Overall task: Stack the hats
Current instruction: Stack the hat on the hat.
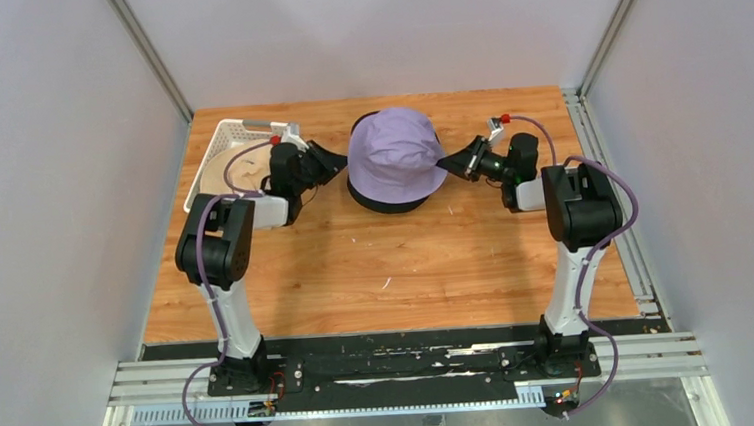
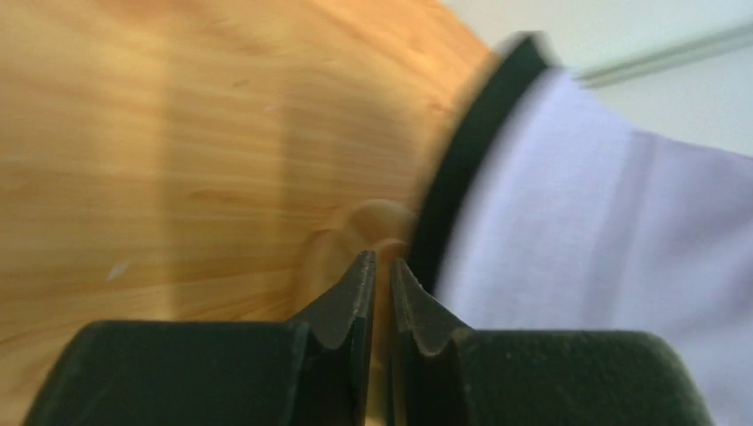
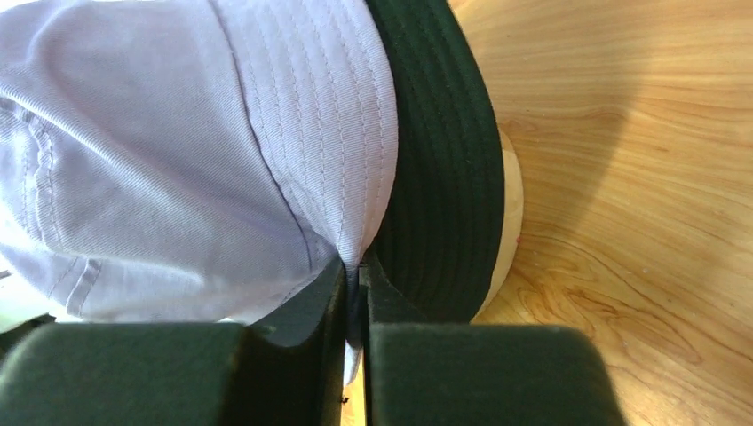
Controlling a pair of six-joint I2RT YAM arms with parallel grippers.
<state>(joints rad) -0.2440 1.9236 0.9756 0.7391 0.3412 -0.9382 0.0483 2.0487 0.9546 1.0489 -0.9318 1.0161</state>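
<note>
At the upper middle of the overhead view, the lavender hat (image 1: 394, 152) sat crown-up on top of a black hat (image 1: 387, 202), whose dark brim showed as a band under its lower edge, both on the wooden table (image 1: 357, 274). The right gripper (image 1: 452, 160) came in from the right of the frame and met the lavender brim at its right edge. Its wrist view showed the two fingers pinched tight on a fold of that stitched lavender brim, with the black brim just beside them to the right and a pale wooden rim (image 3: 508, 222) peeking out beneath it. The left gripper (image 1: 334, 159) lay just beside the left side of the stacked hats. In its wrist view the fingers were drawn almost together, only a slit between the tips, grasping nothing, and the black brim and lavender cloth filled the right of that blurred frame. At the upper left of the overhead view a white lattice basket (image 1: 219, 136) stood behind the left arm, with what looked like a beige hat (image 1: 218, 174) inside it
</note>
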